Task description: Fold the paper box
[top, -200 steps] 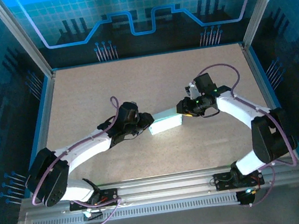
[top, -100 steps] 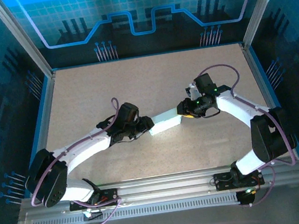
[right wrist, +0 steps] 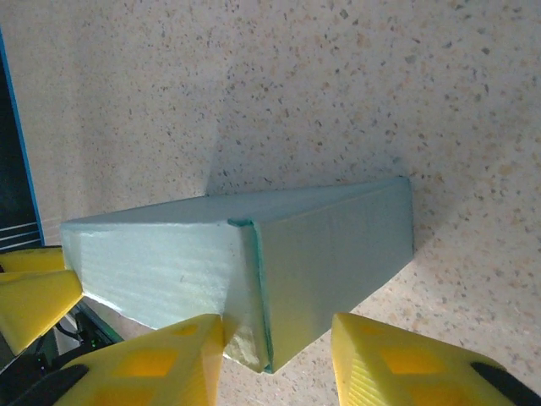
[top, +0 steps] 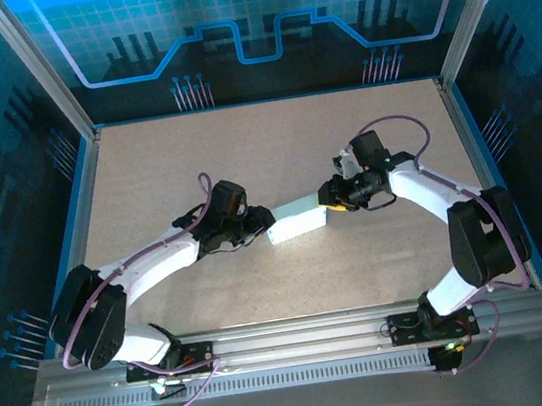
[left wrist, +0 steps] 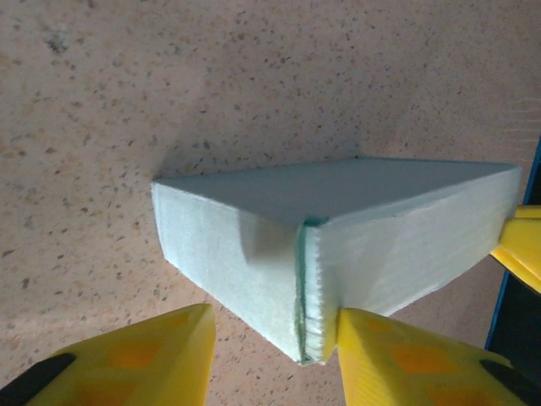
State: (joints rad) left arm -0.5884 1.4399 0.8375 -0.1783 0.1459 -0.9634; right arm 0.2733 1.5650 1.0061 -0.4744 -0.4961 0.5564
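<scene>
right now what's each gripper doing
left gripper: open, fingers either side of the paper box end
right gripper: around the other end, cannot tell if gripping

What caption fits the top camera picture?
Two robot arms meet at a pale paper box on the speckled table, left claw and right claw at its ends.

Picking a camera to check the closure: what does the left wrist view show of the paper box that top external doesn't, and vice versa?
Left wrist: the paper box end face close up, a flap edge down its near corner, the left gripper's yellow fingers either side. Top external: the whole box reaching across to the right gripper, the table all around. Both: the pale box, folded into shape.
</scene>
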